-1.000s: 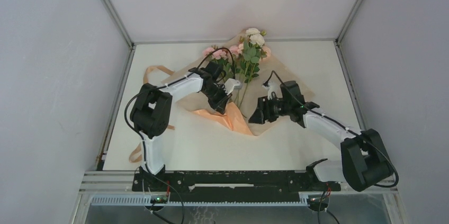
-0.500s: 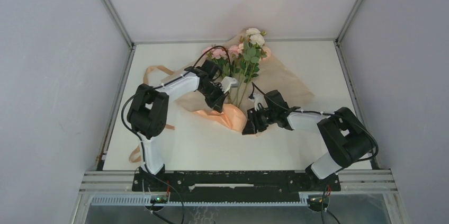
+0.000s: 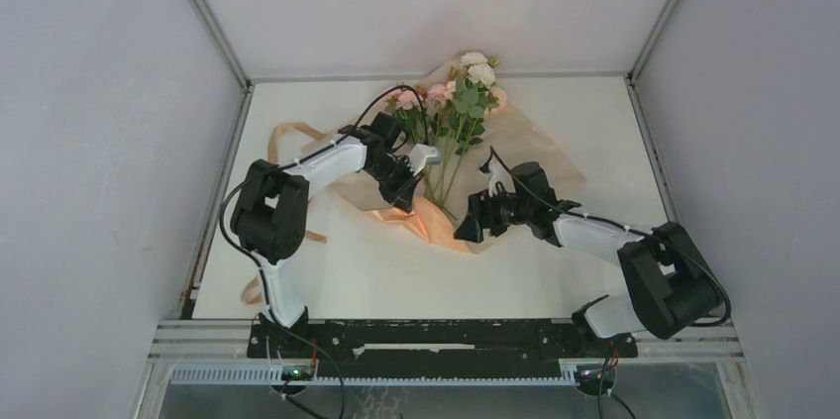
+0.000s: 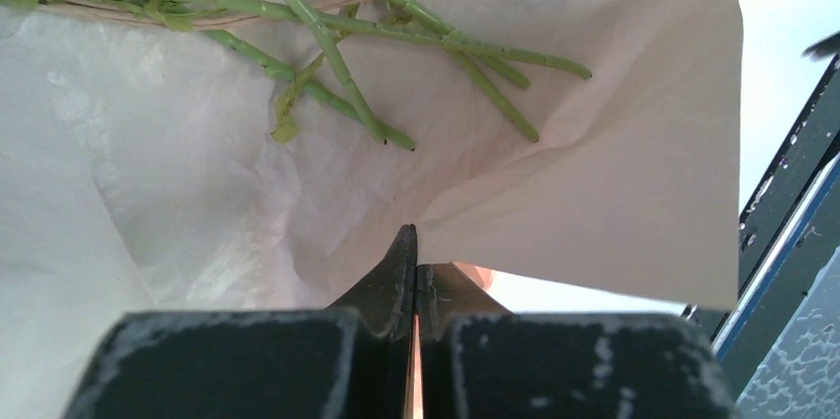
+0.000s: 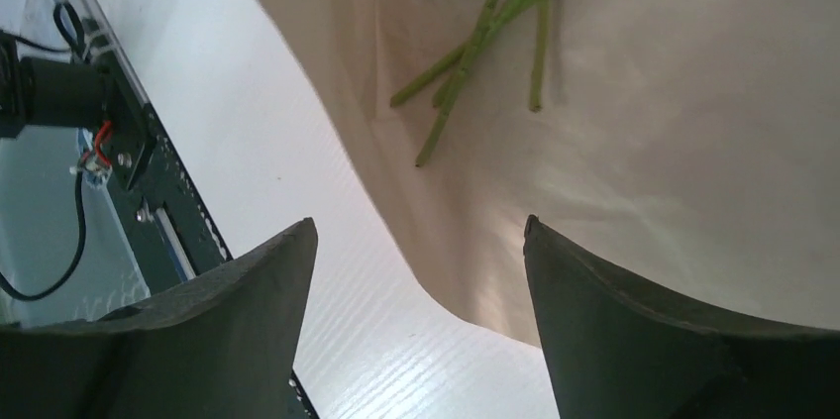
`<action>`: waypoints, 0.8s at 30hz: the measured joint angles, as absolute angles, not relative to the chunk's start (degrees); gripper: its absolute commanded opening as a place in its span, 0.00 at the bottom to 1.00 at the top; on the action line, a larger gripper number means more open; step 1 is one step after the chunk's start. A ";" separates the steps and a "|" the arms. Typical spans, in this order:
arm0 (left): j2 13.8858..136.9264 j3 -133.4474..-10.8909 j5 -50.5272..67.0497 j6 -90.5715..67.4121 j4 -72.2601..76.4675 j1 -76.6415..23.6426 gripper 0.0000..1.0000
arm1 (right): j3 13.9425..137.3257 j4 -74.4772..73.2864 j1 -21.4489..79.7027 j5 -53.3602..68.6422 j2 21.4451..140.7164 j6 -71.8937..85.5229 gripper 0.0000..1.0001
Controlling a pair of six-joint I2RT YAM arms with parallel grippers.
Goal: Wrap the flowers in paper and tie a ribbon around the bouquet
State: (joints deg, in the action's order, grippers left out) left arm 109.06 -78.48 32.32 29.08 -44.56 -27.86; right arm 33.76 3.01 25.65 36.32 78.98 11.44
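Two wrist views, unlike overhead, show left jaws pinching paper [image 4: 594, 201], right jaws open.

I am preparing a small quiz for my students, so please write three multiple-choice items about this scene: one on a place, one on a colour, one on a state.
1. Where do the flowers lie?
A. on the paper
B. standing in a vase
C. hanging from the wall

2. What colour are the stems?
A. brown
B. white
C. green

3. How do the jaws of the left gripper stand?
A. wide open, holding nothing
B. shut on an edge of the paper
C. shut on a stem

Answers:
1. A, because the top view shows blooms and stems resting on the spread sheet.
2. C, because both wrist views show green stems against the pale paper.
3. B, because the left wrist view shows the jaws pressed together with a fold of paper pinched at their tips.
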 measured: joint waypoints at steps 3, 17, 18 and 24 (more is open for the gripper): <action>108.97 -78.41 32.36 29.12 -44.69 -27.86 0.00 | 33.69 4.99 28.36 36.29 82.39 11.35 0.80; 105.01 -76.90 31.27 35.07 -49.47 -27.00 0.72 | 33.63 8.56 27.94 40.36 90.32 12.73 0.00; 103.74 -75.92 30.89 36.23 -50.26 -26.74 0.73 | 33.63 8.29 27.31 40.86 90.15 12.78 0.00; 99.57 -70.87 27.53 40.05 -53.06 -26.22 0.62 | 33.95 5.17 24.43 44.51 89.78 12.97 0.00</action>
State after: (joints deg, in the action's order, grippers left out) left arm 99.57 -70.87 27.53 40.05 -53.06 -26.22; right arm 33.95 5.17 24.43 44.51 89.78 12.97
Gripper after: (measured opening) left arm 0.729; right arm 0.007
